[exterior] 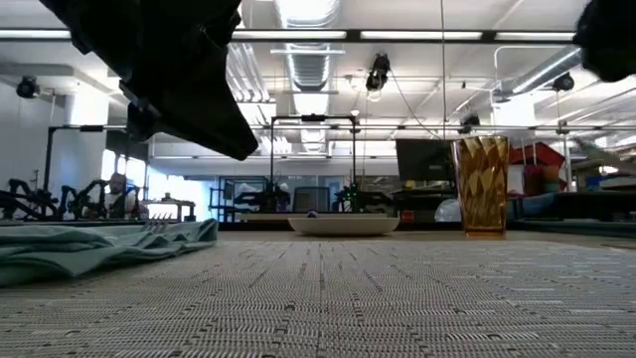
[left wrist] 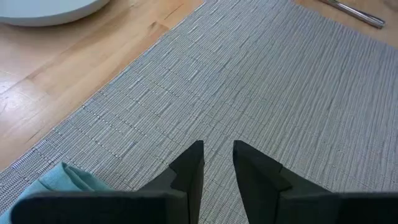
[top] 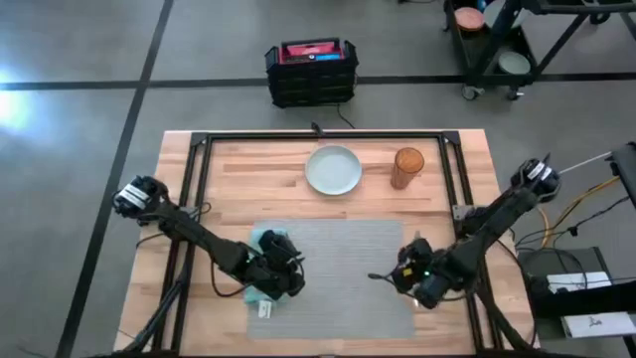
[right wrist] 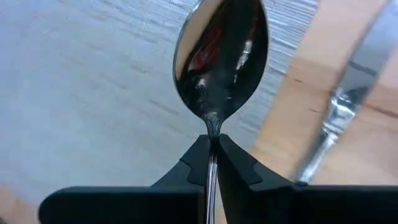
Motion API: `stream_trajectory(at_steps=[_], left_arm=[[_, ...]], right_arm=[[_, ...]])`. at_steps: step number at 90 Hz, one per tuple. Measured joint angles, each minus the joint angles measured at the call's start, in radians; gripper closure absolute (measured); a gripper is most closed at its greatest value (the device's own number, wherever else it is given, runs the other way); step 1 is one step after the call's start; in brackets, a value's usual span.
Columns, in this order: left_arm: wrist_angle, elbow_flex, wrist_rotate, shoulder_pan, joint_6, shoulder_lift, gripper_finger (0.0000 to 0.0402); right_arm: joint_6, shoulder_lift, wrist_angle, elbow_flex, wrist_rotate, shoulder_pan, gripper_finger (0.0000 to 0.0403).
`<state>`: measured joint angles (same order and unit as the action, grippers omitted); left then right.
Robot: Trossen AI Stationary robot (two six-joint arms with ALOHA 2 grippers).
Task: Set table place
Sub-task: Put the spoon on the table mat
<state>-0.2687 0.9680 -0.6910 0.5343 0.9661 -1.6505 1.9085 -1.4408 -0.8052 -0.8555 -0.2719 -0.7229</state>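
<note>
No words, numbers, brand marks or signs can be read in any of the views. The small white tag (top: 264, 310) beside the teal napkin (top: 260, 290) near the front edge of the desk (top: 229, 164) is too small to make out, and so is the red top of the black crate (top: 311, 72) on the floor beyond the back edge. The white sheet (top: 596, 323) on the equipment off the desk's right side carries a dark mark that cannot be read
</note>
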Motion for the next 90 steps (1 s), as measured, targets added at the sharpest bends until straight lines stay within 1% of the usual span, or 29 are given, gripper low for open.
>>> stream_trajectory(at_steps=[14,20,24,32,37,45,53,90], left_arm=[[0.001,0.0,0.0,0.002,0.0,0.0,0.0328],[0.001,0.0,0.0,0.002,-0.004,0.0,0.0328],[0.0,0.0,0.0,0.002,-0.004,0.0,0.0328],[0.001,0.0,-0.001,0.003,-0.004,0.0,0.0328],[0.001,0.0,-0.001,0.003,-0.004,0.0,0.0328],[0.002,0.0,-0.001,0.004,-0.006,0.0,0.0328],[0.005,0.0,-0.001,0.004,-0.007,0.0,0.0328],[0.007,0.0,-0.005,0.004,-0.008,0.0,0.0328]], right_arm=[[-0.039,-0.045,0.033,0.0,0.017,0.064,0.04],[-0.064,-0.053,0.075,0.0,0.021,0.086,0.04],[-0.087,-0.055,0.092,0.0,0.039,0.1,0.04],[-0.113,-0.062,0.071,0.0,0.077,0.119,0.04],[-0.113,-0.064,0.069,0.002,0.075,0.126,0.04],[-0.112,-0.067,0.086,0.002,0.043,0.139,0.04],[-0.092,-0.085,0.088,0.002,0.044,0.15,0.0398],[-0.025,-0.204,0.083,-0.001,0.032,0.162,0.0344]])
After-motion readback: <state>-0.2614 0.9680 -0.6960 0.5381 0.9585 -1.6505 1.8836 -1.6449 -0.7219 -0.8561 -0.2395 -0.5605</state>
